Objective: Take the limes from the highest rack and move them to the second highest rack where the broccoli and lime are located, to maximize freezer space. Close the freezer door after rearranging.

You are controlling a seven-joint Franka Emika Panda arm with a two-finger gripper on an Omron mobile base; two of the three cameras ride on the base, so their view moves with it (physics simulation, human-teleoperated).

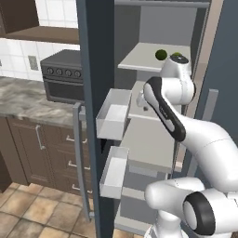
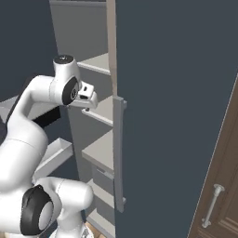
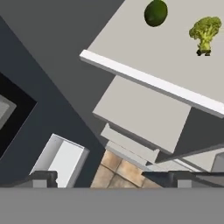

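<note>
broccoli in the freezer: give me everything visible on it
The broccoli is a small floret, yellow-green bumpy crown on a paler stalk with a dark base. In the hand view it sits alone on a light grey shelf, resting on its surface, apart from the dark green lime beside it. Nothing grips it.

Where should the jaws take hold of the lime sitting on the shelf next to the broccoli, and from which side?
Grip the lime across its round middle, coming in from the shelf's open front edge. It sits free, apart from the broccoli.
</note>
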